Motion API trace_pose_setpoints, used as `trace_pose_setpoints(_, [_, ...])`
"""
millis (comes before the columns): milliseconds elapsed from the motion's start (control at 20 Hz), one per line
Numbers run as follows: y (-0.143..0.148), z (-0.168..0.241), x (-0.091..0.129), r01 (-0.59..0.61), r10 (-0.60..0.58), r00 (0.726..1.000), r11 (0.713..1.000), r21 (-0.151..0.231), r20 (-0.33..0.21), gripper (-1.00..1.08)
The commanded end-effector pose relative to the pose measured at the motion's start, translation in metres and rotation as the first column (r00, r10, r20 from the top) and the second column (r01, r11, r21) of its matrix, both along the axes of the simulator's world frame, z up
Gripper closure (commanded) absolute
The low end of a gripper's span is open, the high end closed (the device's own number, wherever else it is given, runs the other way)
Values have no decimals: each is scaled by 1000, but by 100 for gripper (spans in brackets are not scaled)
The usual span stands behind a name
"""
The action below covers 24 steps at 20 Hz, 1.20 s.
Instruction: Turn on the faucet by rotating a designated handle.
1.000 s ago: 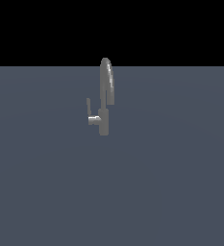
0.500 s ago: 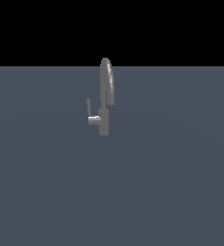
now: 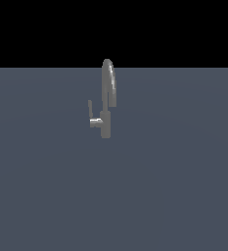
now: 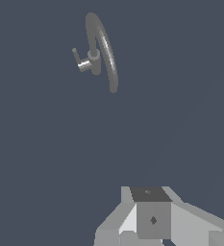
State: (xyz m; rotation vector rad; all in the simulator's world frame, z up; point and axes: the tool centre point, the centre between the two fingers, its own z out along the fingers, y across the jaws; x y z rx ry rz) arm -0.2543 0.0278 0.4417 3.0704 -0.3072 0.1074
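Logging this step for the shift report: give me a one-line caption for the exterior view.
Grey faucet standing alone on the dark floor, its thin handle branching toward the exterior view's left; no arm in frame.

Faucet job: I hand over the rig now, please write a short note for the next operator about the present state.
Tool: seen only in the wrist view, well away from the faucet; it holds nothing, and whether it is open or shut cannot be told.
Faucet: stands upright on the grey surface, spout arched above the post.
Handle: thin lever on a short stub at the exterior view's left of the post, pointing up.
Done: nothing visible; no contact with the handle.
Left: approach the handle, engage it, rotate it.
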Motion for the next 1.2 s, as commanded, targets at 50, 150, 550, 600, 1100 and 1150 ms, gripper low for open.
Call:
trace_pose_setpoints(50, [14, -17, 6, 60, -60, 998, 998, -19, 34, 108])
trace_pose_setpoints(150, [22, -27, 10, 95, -93, 994, 995, -29, 54, 108])
trace_pose_setpoints(550, [50, -65, 30, 225, -216, 968, 972, -61, 131, 108])
trace_pose_setpoints(600, [53, -69, 33, 240, -230, 963, 969, -64, 141, 108])
trace_pose_setpoints(1100, [80, -111, 64, 382, -355, 906, 921, -83, 230, 108])
trace_pose_setpoints(1150, [82, -115, 68, 394, -366, 900, 915, -84, 238, 108])
